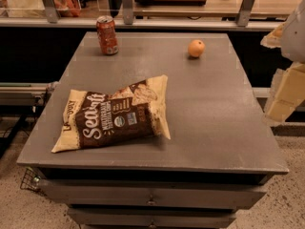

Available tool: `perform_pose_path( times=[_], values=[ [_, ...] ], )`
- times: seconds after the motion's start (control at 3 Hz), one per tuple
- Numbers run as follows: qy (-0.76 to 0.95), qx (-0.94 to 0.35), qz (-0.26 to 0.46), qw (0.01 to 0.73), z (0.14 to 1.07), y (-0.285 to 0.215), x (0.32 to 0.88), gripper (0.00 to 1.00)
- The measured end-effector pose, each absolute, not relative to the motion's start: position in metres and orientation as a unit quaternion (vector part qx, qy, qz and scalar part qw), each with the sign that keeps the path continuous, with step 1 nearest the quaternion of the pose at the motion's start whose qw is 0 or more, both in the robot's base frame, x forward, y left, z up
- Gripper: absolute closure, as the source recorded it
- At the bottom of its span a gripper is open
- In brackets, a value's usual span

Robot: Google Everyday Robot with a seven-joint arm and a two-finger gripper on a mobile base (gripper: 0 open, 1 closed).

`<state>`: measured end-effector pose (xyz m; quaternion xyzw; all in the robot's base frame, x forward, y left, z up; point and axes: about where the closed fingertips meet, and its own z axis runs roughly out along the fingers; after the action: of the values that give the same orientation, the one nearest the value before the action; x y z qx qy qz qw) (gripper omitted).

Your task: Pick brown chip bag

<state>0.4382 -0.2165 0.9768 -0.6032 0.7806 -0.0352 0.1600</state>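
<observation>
- The counter (214, 118) is a broad, flat slab in matte grey with squared edges. Drawers (151, 200) are set below its front. One side edge runs near the hand, which hangs off that side and not over the top.
- The brown chip bag (114, 116) is the largest thing on the counter. It lies flat and well apart from the hand, toward the opposite side and the front edge. It is a crinkly, glossy film pillow with a dark brown centre, big white script and cream-yellow crimped ends. The end nearest the hand flares wide. I judge it soft and slippery, likely to crumple when squeezed.
- The hand (285, 92) looks pale cream, blocky and hard-shelled, and the picture's edge cuts part of it off. It is open. It touches nothing on the counter, so I judge the pick not yet begun. The reach across, the descent, the grip and the lift are all left to do.
- The can (107, 35) is an upright orange-red metal cylinder, rigid and smooth. It stands beyond the bag by the back edge, well apart from the hand.
- The orange (196, 47) is a small round fruit. It is the nearest item to the hand, though clearly apart from it.
</observation>
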Motion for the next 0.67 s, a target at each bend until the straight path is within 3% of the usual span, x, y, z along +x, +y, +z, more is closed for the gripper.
perform_pose_path(
  times=[0.67],
  values=[
    [0.774,-0.607,-0.013,0.182,0.975,-0.191,0.45,0.0]
  ],
)
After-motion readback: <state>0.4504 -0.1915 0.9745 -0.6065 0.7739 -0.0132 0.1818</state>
